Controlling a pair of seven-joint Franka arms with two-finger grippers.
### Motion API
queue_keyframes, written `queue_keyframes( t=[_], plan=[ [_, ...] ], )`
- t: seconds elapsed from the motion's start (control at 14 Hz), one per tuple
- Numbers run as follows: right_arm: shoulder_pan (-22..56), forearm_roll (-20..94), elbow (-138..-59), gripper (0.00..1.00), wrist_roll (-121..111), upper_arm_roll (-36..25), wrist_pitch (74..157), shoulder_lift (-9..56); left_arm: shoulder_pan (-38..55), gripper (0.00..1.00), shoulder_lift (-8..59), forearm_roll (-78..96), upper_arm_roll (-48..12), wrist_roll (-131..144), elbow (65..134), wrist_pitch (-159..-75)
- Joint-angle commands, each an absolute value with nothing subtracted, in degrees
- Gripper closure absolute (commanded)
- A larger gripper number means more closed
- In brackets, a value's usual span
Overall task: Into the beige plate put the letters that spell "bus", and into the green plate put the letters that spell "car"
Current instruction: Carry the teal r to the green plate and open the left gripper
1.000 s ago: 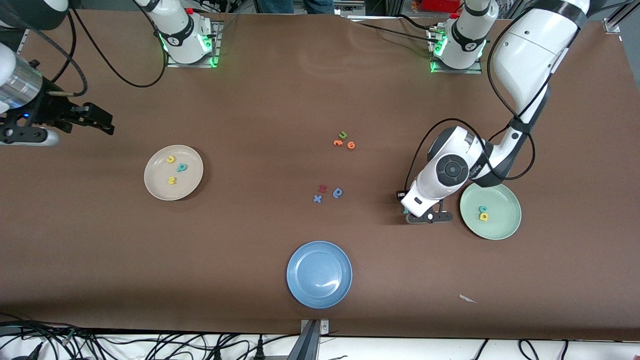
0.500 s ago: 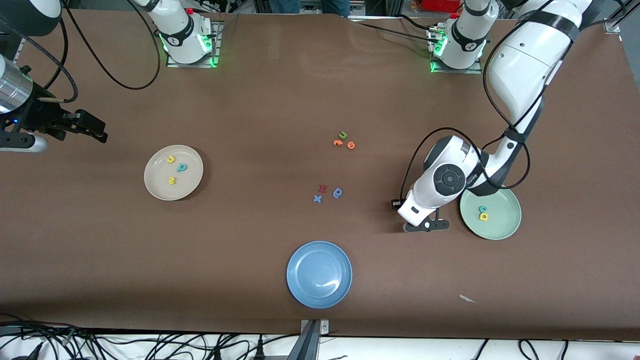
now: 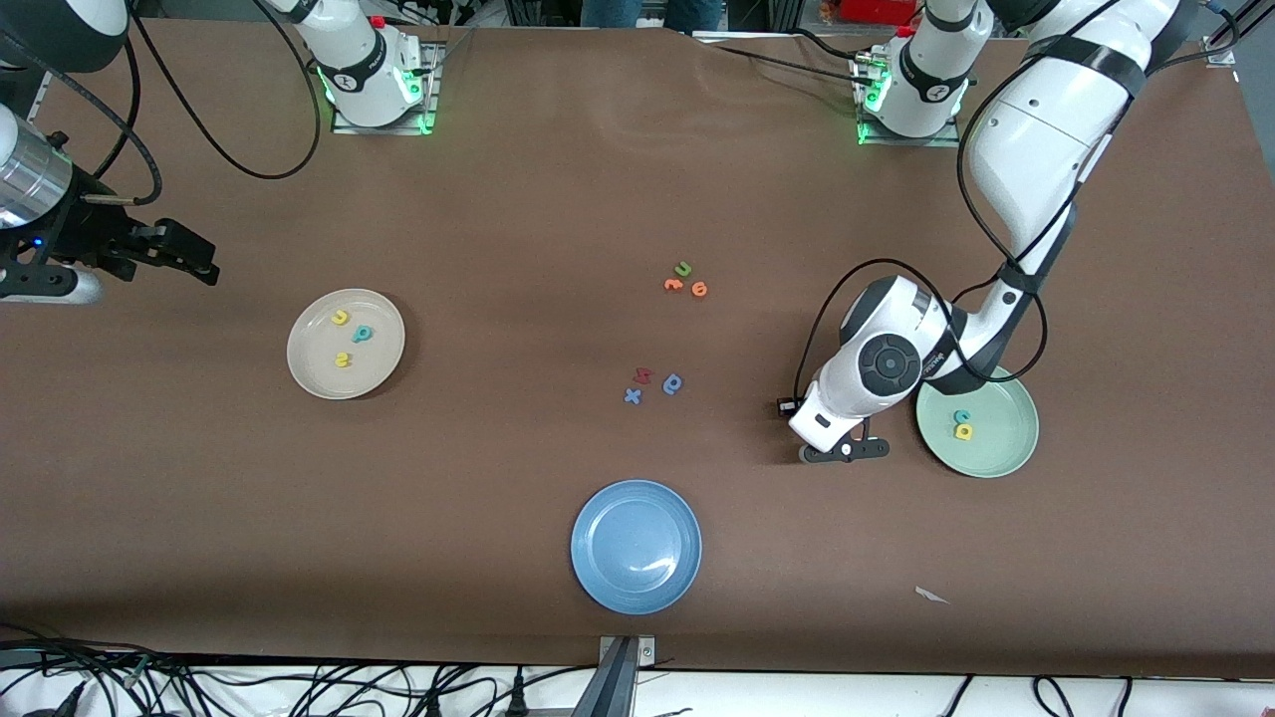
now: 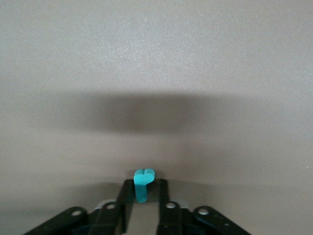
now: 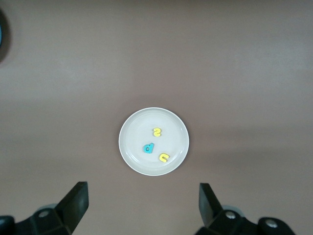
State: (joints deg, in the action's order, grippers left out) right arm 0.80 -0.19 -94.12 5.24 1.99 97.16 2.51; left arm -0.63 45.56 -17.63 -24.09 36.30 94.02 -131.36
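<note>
In the left wrist view a teal "r" stands upright in my left gripper, which is still partly open around it, down at the bare table. From the front, that gripper hangs just beside the green plate, toward the right arm's end; the "r" is hidden there. The green plate holds a teal "c" and a yellow "a". The beige plate holds a yellow "u", a teal "b" and a yellow "s". My right gripper waits open, looking down on the beige plate.
A blue plate lies near the front edge. Mid-table are a green "u" with two orange letters, and a red letter, a darker blue looped letter and a blue "x". A white scrap lies near the front.
My left gripper has shifted a little toward the front camera and the right arm's end. The teal letter seen beside its fingers a second ago is now hidden under the wrist. The right arm drifted slightly.
</note>
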Motion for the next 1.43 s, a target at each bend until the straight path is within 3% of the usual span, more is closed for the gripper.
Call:
queue_keyframes(
  t=[0.0,0.14,0.43,1.21,1.29,1.36],
  plan=[
    [0.4,0.9,-92.6,0.00,4.7,2.5,96.7,3.1,0.0,0.85,46.4,-18.6,-23.8,36.1,92.3,-130.3],
    [0.4,0.9,-92.6,0.00,4.6,2.5,96.7,3.1,0.0,0.90,46.3,-18.7,-23.8,36.0,92.3,-130.3],
    [0.4,0.9,-92.6,0.00,4.2,2.5,96.7,3.1,-0.8,0.92,45.6,-18.8,-23.7,33.4,90.6,-129.1],
    [0.4,0.8,-92.6,0.00,4.0,2.1,96.5,3.0,-15.4,0.90,39.7,-19.9,-23.2,-2.4,90.7,-113.7],
    [0.4,0.8,-92.7,0.00,4.0,2.0,96.4,3.0,-15.6,0.77,39.7,-22.9,-23.0,-3.8,90.8,-113.2],
    [0.2,0.7,-92.7,0.00,4.0,1.8,95.8,3.0,-16.1,0.33,39.8,-25.7,-23.1,-4.7,90.8,-112.5]
  ],
)
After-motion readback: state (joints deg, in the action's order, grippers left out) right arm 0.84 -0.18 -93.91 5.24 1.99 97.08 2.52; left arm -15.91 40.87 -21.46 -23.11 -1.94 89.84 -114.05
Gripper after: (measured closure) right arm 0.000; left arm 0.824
